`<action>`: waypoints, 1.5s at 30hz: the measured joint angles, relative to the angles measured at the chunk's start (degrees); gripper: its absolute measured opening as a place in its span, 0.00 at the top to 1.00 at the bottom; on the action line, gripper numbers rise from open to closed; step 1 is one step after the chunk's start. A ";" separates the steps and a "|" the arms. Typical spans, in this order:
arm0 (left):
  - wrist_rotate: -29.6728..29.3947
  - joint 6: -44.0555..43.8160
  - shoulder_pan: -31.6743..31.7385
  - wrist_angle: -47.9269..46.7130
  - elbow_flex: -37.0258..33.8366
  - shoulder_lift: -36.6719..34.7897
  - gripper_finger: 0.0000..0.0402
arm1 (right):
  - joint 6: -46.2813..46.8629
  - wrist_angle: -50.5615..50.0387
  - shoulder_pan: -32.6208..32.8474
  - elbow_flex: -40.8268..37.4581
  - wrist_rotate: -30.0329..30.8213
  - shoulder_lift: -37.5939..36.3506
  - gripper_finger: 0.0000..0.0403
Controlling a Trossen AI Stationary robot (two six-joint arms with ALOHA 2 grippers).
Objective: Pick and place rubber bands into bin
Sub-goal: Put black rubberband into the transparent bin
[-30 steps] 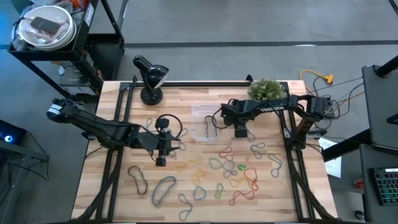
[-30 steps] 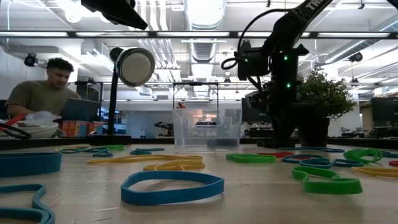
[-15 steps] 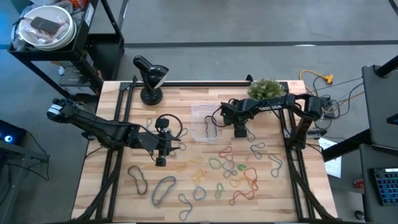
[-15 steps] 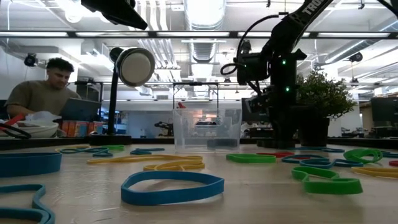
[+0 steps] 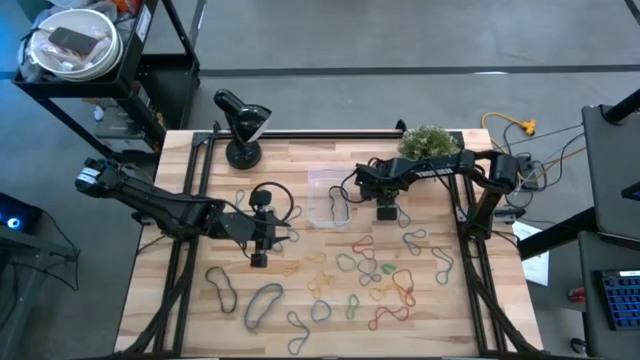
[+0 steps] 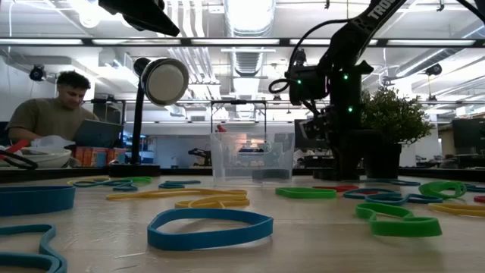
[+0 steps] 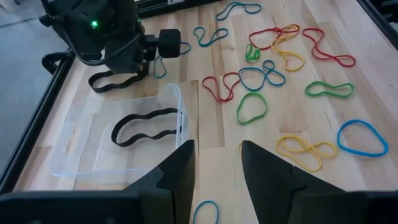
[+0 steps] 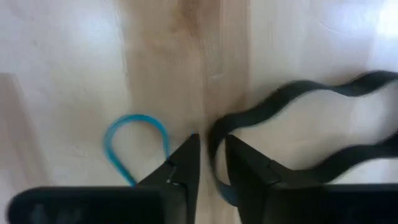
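- My right gripper (image 8: 208, 163) has narrowed its fingers around the end of a black rubber band (image 8: 298, 124); a slim gap remains, so I judge the grip not yet complete.
- That band lies on the table (image 5: 200, 300), just beside the bin (image 5: 325, 190), which already holds one black band (image 7: 146, 127).
- Left gripper (image 7: 217, 168) stays part-open, empty, waiting near the bin.
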 joint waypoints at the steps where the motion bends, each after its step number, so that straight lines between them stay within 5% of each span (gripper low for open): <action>1: 0.00 0.00 0.00 -0.01 0.00 0.00 0.71 | 0.02 -0.02 -0.04 -0.03 -0.08 0.00 0.87; 6: 0.00 0.00 0.00 -0.01 0.00 0.02 0.71 | 0.09 0.00 0.00 -0.03 0.18 -0.04 0.97; 14: 0.00 0.00 0.00 -0.02 0.00 0.00 0.71 | 2.16 -0.50 0.78 -0.03 0.18 -2.13 0.98; 25: -0.02 0.00 0.00 0.04 0.00 0.00 0.71 | 4.53 0.89 5.64 -0.03 0.12 -19.33 0.98; 35: -0.02 0.00 0.00 0.60 0.00 0.02 0.71 | 3.11 15.15 12.33 0.04 -0.60 -33.50 0.98; 45: -0.02 -0.04 0.00 1.06 0.00 0.02 0.71 | -1.05 29.67 16.02 0.04 -0.60 -30.77 0.98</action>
